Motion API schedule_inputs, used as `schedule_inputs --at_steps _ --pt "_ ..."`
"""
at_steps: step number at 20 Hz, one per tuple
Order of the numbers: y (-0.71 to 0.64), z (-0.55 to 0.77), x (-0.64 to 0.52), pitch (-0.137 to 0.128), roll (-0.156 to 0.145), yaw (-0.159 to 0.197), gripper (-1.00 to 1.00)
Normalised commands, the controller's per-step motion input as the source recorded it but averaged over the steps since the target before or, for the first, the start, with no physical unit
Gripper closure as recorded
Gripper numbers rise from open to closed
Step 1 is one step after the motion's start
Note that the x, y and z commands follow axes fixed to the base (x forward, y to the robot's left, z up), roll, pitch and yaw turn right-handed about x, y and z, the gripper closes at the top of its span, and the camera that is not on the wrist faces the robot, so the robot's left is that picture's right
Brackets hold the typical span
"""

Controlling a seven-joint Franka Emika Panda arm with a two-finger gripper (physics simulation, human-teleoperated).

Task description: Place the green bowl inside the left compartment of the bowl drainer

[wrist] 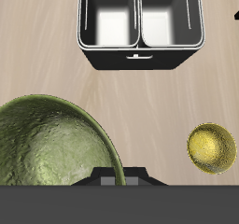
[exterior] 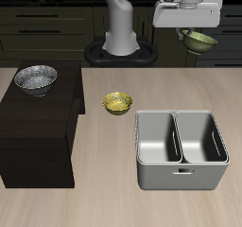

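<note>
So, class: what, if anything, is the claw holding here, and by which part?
The claw holds the green bowl, lifted high behind the bowl drainer. The grip appears to be on the bowl's rim; the exact contact is hidden.

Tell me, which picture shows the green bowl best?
The wrist view: the green bowl fills much of it, its mottled inside plain. In the exterior view the green bowl is small, held high under the gripper.

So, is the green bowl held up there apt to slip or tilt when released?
The green bowl looks rigid, so probably it won't flex. It hangs by its rim from the gripper, so it may tilt. Its round body could rock or roll on landing in the bowl drainer.
</note>
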Motion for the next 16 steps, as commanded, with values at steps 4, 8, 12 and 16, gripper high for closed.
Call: schedule_inputs --at_steps 4,8,12,16 --pt "0.09 0.19 0.23 0.001 0.000 -0.006 1.00" --pt "0.01 0.28 0.37 0.012 -0.042 -0.015 1.00" --pt "0.01 0.18 0.28 0.005 -0.015 -0.008 1.00" --pt "-0.03 0.19 0.36 0.011 -0.024 -0.014 1.00"
